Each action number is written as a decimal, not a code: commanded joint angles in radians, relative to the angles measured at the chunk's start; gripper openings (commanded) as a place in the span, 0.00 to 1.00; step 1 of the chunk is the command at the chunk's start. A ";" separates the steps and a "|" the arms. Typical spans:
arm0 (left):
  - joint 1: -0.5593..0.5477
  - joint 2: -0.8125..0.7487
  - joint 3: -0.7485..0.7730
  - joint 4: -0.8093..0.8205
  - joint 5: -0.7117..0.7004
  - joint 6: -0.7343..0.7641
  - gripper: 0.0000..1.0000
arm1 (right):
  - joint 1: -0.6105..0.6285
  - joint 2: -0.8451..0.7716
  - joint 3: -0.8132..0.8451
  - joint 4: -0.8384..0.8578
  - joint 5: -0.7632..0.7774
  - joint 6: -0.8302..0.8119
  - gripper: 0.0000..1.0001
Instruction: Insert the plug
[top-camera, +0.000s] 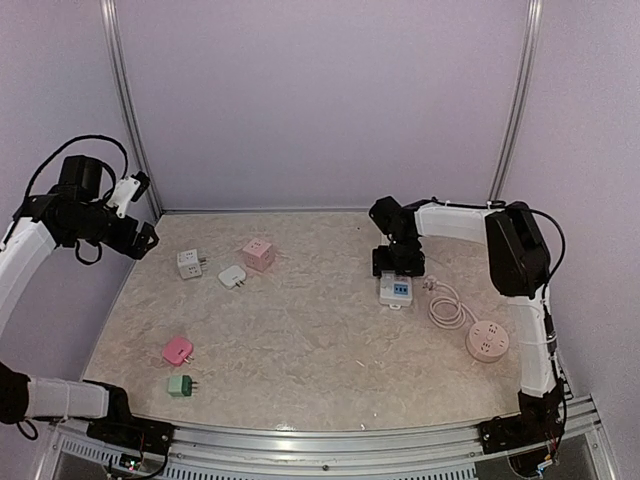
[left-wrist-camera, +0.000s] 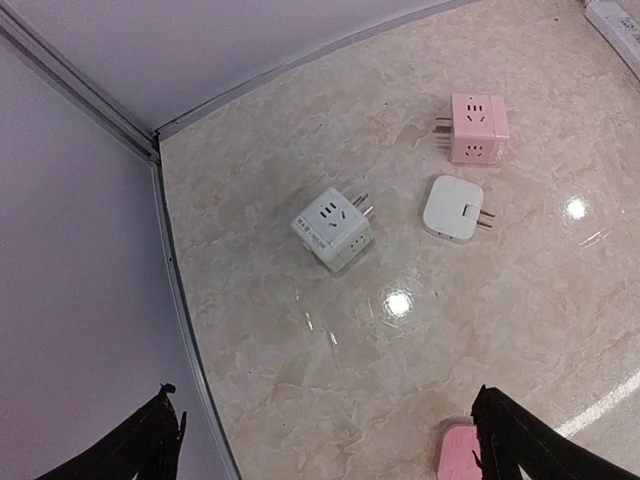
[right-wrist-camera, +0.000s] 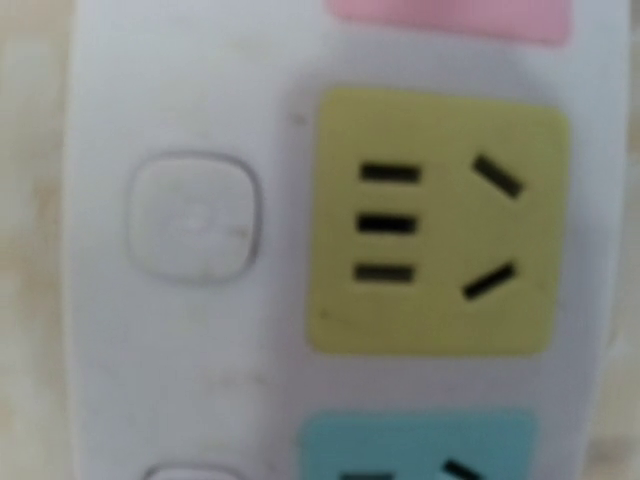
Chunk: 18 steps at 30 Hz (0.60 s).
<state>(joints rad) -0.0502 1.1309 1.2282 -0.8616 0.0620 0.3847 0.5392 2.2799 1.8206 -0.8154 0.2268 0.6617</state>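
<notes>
A: Pincers?
B: Left gripper (left-wrist-camera: 322, 395) spread wide over the glossy marbled table (left-wrist-camera: 520, 300). Right gripper (top-camera: 398, 262) hangs over the smooth white power strip (top-camera: 396, 291); its spread, fairly wide.
A: Plug?
B: Plug (top-camera: 432, 284) on its coiled cord (top-camera: 447, 308), just beside that strip.

The right pincer (top-camera: 398, 268) hangs directly over a white rectangular power strip (top-camera: 396, 292) on the beige marbled surface (top-camera: 320, 350). A round pink socket hub (top-camera: 487, 342) with coiled white cord (top-camera: 446, 305) lies nearby, toward the right edge.

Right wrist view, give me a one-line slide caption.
Close-up of the white power strip: yellow socket beside a square button, blue socket below, pink socket above.
</notes>
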 joint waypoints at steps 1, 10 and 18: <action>0.003 -0.052 -0.011 -0.042 -0.034 0.050 0.99 | 0.068 -0.075 -0.127 0.056 -0.108 -0.176 0.57; 0.040 -0.066 -0.030 -0.094 -0.004 0.095 0.99 | 0.239 -0.182 -0.294 0.046 -0.306 -0.588 0.45; 0.082 -0.087 -0.070 -0.149 0.028 0.143 0.99 | 0.309 -0.257 -0.370 -0.039 -0.457 -0.960 0.42</action>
<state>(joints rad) 0.0040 1.0676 1.1858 -0.9558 0.0654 0.4854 0.8280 2.0674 1.5105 -0.7528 -0.0612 -0.0303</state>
